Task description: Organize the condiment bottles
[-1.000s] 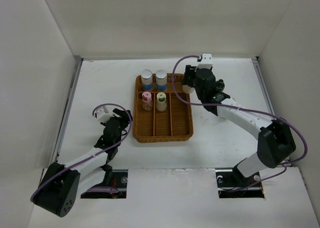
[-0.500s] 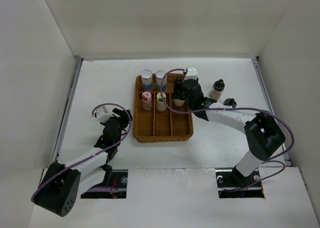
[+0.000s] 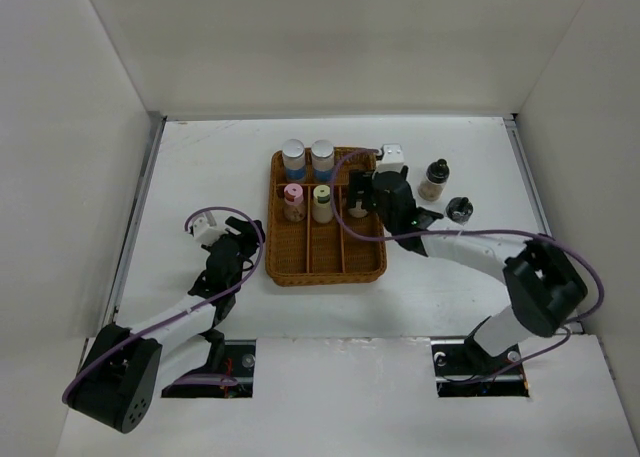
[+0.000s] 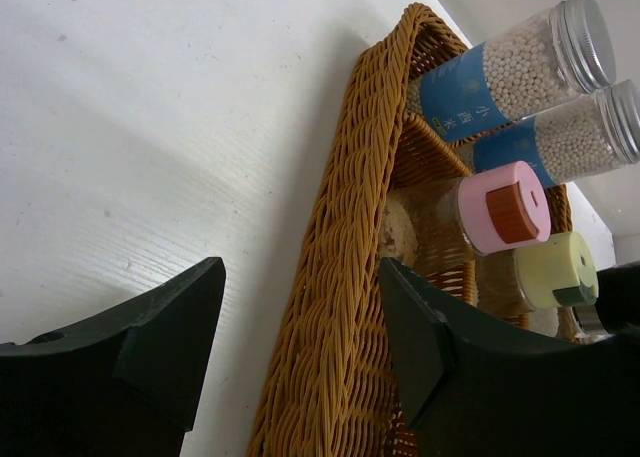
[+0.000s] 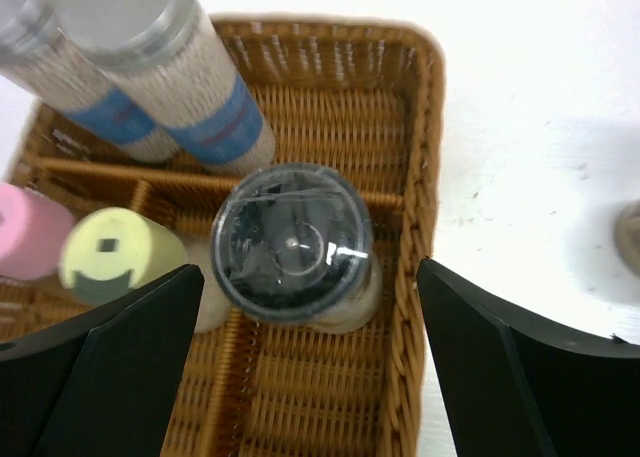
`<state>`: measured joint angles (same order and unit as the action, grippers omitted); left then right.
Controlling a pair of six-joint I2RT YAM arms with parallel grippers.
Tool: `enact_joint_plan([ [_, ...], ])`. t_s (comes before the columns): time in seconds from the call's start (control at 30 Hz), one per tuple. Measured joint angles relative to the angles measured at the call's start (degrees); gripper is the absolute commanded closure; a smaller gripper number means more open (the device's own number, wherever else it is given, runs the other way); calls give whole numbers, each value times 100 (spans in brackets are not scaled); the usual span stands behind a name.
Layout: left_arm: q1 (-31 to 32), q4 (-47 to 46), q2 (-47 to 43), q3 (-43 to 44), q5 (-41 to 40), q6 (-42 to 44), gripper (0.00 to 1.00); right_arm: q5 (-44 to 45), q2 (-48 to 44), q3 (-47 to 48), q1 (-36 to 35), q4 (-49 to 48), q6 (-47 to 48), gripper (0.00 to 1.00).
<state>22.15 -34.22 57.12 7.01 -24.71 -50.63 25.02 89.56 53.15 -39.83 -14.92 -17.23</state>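
The brown wicker tray [image 3: 310,262] holds two blue-labelled, silver-capped jars [image 3: 293,157] at the back, with a pink-capped jar [image 3: 293,199] and a yellow-green-capped jar [image 3: 322,201] in front of them. A black-capped jar [image 5: 296,242] stands upright in the tray's right compartment. My right gripper [image 5: 308,277] is open above it, fingers wide on both sides and not touching; in the top view it [image 3: 360,197] is over the tray's back right. My left gripper [image 4: 300,277] is open and empty, low by the tray's left wall [image 4: 340,277].
A dark-capped jar [image 3: 434,179] stands on the table right of the tray, and another black-capped one [image 3: 459,209] is just in front of it. White walls enclose the table on three sides.
My right gripper carried the black-capped jar from beside the tray's back right corner into the right compartment and opened, letting it go. The left arm has not moved.
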Motion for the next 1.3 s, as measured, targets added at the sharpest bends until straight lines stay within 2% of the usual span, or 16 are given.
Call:
enact_joint_plan([
  [0.2,0,-7,0,0,7,-2,39,562,-1674,-704,153,-87,-81,9],
  [0.33,0,-26,39,0,15,-4,39,1606,-2747,-1349,671,-52,-229,7],
  [0.5,11,-35,96,0,37,-20,39,2800,-3254,-1700,1130,645,-507,2],
  [0.67,57,-48,125,0,42,-24,39,3008,-3012,-1740,1567,1261,-826,0],
  [0.83,76,-66,149,0,74,-24,39,2503,-2420,-1740,1974,1504,-1115,1],
  [1.07,81,-72,157,0,98,-26,39,1888,-1812,-1738,2302,1296,-1307,7],
  [1.13,74,-72,175,0,101,-28,39,1773,-1587,-1731,2334,1248,-1327,15],
  [1.23,76,-74,181,0,107,-42,39,1641,-1318,-1731,2337,1224,-1386,34],
  [1.3,74,-74,186,0,109,-44,39,1646,-1283,-1729,2334,1154,-1401,42],
])
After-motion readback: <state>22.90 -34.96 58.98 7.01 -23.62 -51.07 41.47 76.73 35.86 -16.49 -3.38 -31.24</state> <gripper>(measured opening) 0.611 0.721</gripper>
